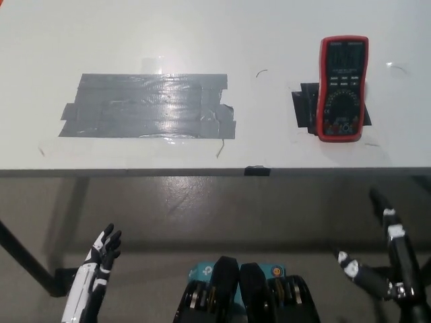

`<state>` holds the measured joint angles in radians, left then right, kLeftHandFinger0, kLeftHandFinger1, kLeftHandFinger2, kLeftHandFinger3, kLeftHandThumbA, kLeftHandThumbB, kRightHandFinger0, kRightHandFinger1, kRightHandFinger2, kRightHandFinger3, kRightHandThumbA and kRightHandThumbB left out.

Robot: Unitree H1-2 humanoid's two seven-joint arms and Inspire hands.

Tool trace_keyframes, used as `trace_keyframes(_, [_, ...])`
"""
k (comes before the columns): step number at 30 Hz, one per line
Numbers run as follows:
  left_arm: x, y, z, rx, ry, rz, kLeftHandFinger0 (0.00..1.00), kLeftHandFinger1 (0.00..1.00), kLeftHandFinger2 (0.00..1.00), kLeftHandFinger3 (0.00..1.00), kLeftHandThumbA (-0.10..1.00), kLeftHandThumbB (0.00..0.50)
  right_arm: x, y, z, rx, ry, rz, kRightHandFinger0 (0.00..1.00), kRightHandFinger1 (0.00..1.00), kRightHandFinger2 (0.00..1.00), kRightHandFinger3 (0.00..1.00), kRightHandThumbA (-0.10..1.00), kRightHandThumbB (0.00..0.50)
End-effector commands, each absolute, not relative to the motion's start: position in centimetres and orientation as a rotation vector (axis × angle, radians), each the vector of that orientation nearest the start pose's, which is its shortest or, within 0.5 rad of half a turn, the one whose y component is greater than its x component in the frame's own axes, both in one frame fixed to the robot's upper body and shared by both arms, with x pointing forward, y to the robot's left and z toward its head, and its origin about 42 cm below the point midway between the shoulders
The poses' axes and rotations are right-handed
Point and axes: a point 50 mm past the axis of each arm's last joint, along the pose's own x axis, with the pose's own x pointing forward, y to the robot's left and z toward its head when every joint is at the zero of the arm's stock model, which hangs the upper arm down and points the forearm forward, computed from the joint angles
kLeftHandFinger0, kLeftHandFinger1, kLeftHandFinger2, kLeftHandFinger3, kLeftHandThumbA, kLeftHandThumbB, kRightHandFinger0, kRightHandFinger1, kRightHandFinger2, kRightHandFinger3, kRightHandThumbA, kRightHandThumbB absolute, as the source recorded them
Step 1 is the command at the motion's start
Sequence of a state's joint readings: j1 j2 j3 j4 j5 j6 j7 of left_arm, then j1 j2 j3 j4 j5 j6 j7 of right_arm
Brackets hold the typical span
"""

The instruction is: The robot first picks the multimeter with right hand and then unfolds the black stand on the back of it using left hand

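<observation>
Currently: multimeter (343, 88) flat on table (202, 40) | both hands well apart below, fingers spread, empty: right hand (384, 259), left hand (102, 254)

- My only view comes from my head, looking steeply down at the white table (269, 40) from fairly far off.
- Its near edge crosses mid-frame, with the floor (202, 208) showing below it.
</observation>
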<state>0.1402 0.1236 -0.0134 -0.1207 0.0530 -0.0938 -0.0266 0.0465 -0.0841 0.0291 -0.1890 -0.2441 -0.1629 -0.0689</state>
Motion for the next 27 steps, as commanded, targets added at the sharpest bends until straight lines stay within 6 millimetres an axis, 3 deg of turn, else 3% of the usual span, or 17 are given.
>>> trace_keyframes(1, [23.0,25.6,11.2,0.201,-0.152,-0.045,1.0,1.0,1.0,1.0,0.94,0.085,28.3,-21.8,21.0,-0.463,-0.513,-0.239,1.0,1.0,1.0,1.0,0.92,0.324])
trace_keyframes(7, [22.7,25.8,11.0,0.204,-0.151,-0.048,1.0,1.0,1.0,1.0,0.97,0.061,33.4,-21.5,26.8,-0.552,-0.548,-0.374,1.0,1.0,1.0,1.0,0.97,0.326])
trace_keyframes(9, [22.6,25.9,11.0,0.206,-0.151,-0.047,1.0,1.0,1.0,1.0,0.97,0.061,35.0,-21.3,28.2,-0.597,-0.542,-0.425,1.0,1.0,1.0,1.0,1.0,0.393])
trace_keyframes(14, [22.6,26.0,11.1,0.211,-0.142,-0.046,1.0,1.0,1.0,1.0,0.98,0.072,39.4,-20.3,30.8,-0.776,-0.54,-0.578,1.0,1.0,1.0,1.0,1.0,0.475])
trace_keyframes(18, [22.8,25.9,11.0,0.218,-0.15,-0.053,1.0,1.0,1.0,1.0,0.98,0.065,43.4,-19.8,33.0,-0.799,-0.481,-0.62,1.0,1.0,1.0,1.0,1.0,0.485])
trace_keyframes(25, [22.7,26.3,10.8,0.217,-0.14,-0.054,1.0,1.0,1.0,1.0,0.99,0.087,47.0,-18.9,34.6,-0.767,-0.402,-0.631,1.0,1.0,1.0,1.0,1.0,0.484])
trace_keyframes(27, [22.6,26.2,10.8,0.217,-0.135,-0.057,1.0,1.0,1.0,1.0,0.99,0.087,48.5,-18.5,35.5,-0.753,-0.373,-0.638,1.0,1.0,1.0,1.0,1.0,0.463])
